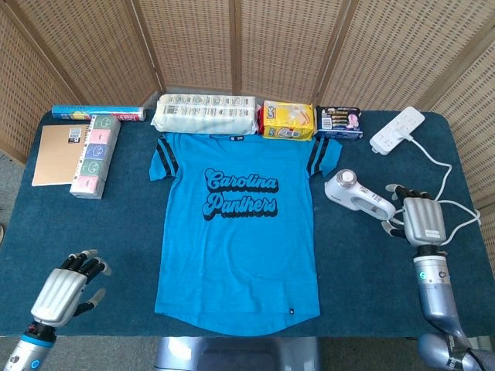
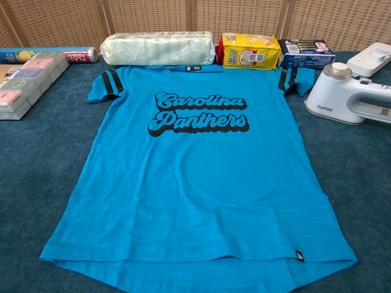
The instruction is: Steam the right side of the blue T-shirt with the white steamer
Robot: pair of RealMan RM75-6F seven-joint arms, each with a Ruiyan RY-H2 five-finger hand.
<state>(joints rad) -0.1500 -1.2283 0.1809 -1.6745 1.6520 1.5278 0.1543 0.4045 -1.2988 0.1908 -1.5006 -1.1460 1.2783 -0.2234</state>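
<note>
The blue T-shirt (image 1: pixel 240 228) (image 2: pixel 195 177) lies flat in the middle of the table, black "Carolina Panthers" lettering facing up. The white steamer (image 1: pixel 357 195) (image 2: pixel 348 96) lies on the cloth just right of the shirt's right sleeve, untouched. My right hand (image 1: pixel 421 219) hovers just right of the steamer's handle end, fingers spread, holding nothing. My left hand (image 1: pixel 66 287) hangs over the near left of the table, well left of the shirt's hem, fingers apart and empty. Neither hand shows in the chest view.
Along the back edge sit a white wrapped roll pack (image 1: pixel 205 114), a yellow packet (image 1: pixel 288 120) and a dark box (image 1: pixel 338 121). A white power strip (image 1: pixel 397 128) with its cable (image 1: pixel 448 197) lies at the right. A notebook (image 1: pixel 60 153) and pastel box (image 1: pixel 96 155) occupy the left.
</note>
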